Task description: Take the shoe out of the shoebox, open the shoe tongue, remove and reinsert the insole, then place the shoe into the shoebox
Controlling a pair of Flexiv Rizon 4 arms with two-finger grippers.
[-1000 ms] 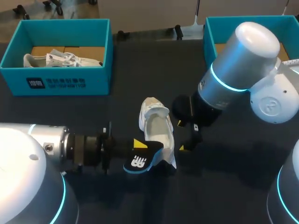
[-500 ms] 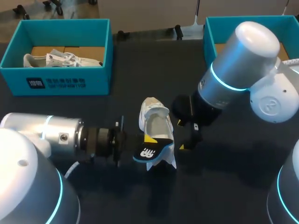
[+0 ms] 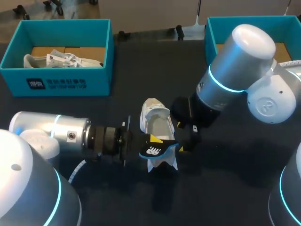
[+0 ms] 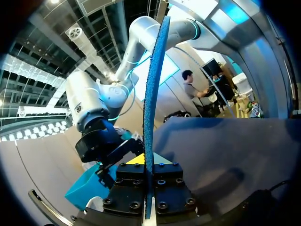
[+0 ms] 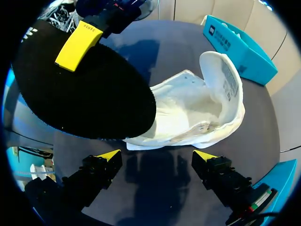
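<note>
Found the white shoe (image 3: 157, 123) lying on the dark counter (image 3: 141, 66), out of the shoebox (image 3: 66, 84) and well apart from it. Took the long axis as running near-to-far from the robot, with what looked like the lifted tongue at the far end and the opening toward the near end. Logged the left end effector (image 3: 151, 142) clamped flat on one end of the insole (image 3: 155, 150), reaching in from the shoe's left and holding it over the near end. Judged the insole slanted across the shoe's axis, so reckoned on a turn into line before any feeding into the opening. Saw the right end effector (image 3: 181, 136) spread wide, holding nothing, just beside the shoe's right flank, with the shoe side-on ahead of its fingers in its own wrist view. Rated the left arm nearer to the work. Got only the insole's thin blue edge from the left wrist view, and little or nothing of the shoe. Could not make out the shoe's inner floor beneath the insole, nor any contact between the two. Noted the second box (image 3: 221, 23) at far right as cut off.
</note>
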